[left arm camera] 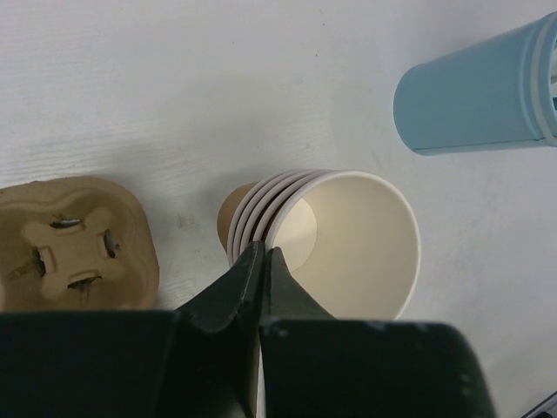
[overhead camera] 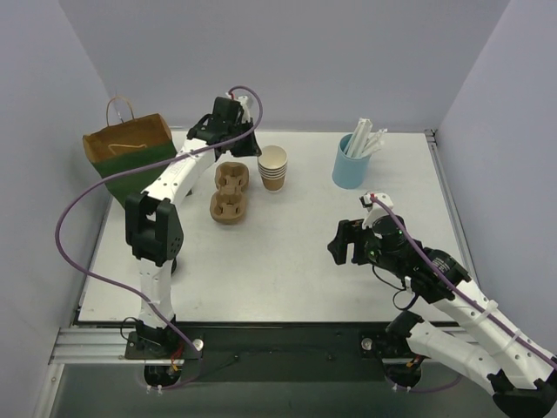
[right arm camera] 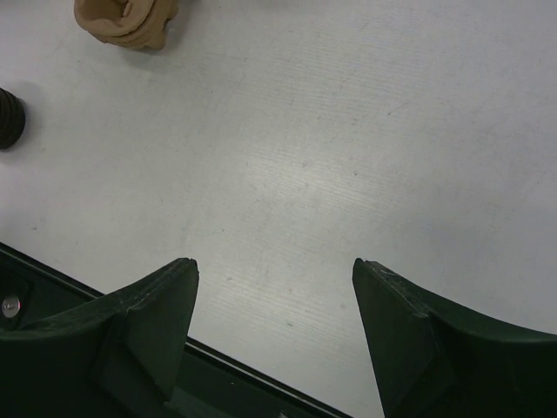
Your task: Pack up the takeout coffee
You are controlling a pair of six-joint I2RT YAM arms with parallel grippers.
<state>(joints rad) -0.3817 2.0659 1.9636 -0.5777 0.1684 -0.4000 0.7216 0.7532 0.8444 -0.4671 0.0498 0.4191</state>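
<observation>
Left gripper (left arm camera: 264,254) pinches cup stack (left arm camera: 365,252) at rim — right gripper (right arm camera: 272,266) agape.

We find the bag (overhead camera: 130,148) standing at the far left corner of the table (overhead camera: 287,261). Right of it, in the far left part of the table, lies one moulded carrier with two wells: the far well (overhead camera: 232,177) and, just before it, the near well (overhead camera: 230,207). Just right of the far well stands the stack of cups (overhead camera: 272,167), each nested in the next. Well to the right, toward the far right corner, stands the tumbler (overhead camera: 351,163) with sticks (overhead camera: 365,138) in it. The left gripper (left arm camera: 264,254) sits at the stack's rim, on its left side. The right gripper (right arm camera: 274,270) hangs over the near right part of the table, well apart from everything on it.
</observation>
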